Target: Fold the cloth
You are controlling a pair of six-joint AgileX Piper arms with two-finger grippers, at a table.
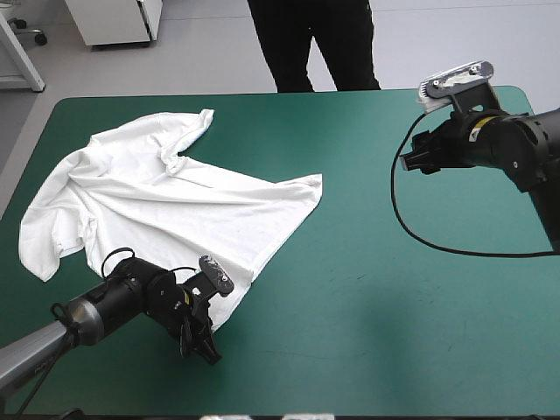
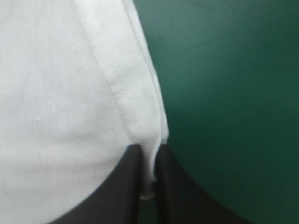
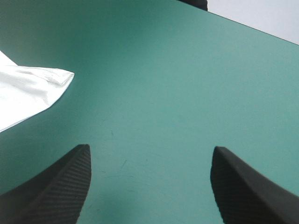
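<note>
Spread loosely over the left half of the teal-green table cover (image 1: 394, 289): white short-sleeved cotton T-shirt (image 1: 175, 206), hem facing right. Pinched tight on the hem's near corner: black-finned left gripper (image 2: 149, 151). Well apart beyond the hem's far corner, wide open and empty: black-finned right gripper (image 3: 150, 148).

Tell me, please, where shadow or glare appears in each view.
High view: the cover is darker on the left and paler on the right, with no glare; the T-shirt shows only soft grey shade in its folds. Left wrist view: the T-shirt turns grey close to the left gripper, which is shut on it. Right wrist view: the teal-green cover looks paler toward its far edge and darker near the open right gripper.
</note>
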